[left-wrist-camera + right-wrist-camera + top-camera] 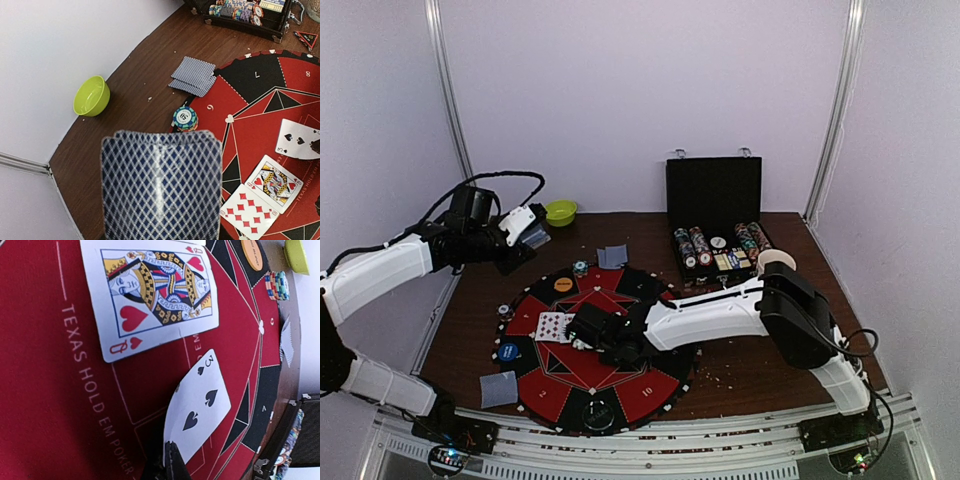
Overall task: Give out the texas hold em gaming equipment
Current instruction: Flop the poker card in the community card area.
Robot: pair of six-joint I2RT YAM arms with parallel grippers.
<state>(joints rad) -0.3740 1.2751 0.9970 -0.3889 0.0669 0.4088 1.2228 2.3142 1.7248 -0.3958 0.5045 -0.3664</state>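
The three of spades [197,405] lies face up on the red mat [45,390]. Its near short edge is pinched between the clamped fingers of the right gripper [167,460], and the fingertips cover the corner they hold. Whether the card lies flat or is tipped up I cannot tell. Ahead of this gripper and to its left lies the queen of hearts [155,295], apart from the three and cut off by the top of the right wrist view. Bare felt spreads to the gripper's left, and the mat's rim curves past on its right.

The left gripper [527,233] hangs well apart, above the table's far left, grasping a deck of cards [162,185]. The deck's blue backs hide the fingers in the left wrist view. Beyond the deck stands a chip stack [185,118], and a green bowl [91,96] sits by the wall.
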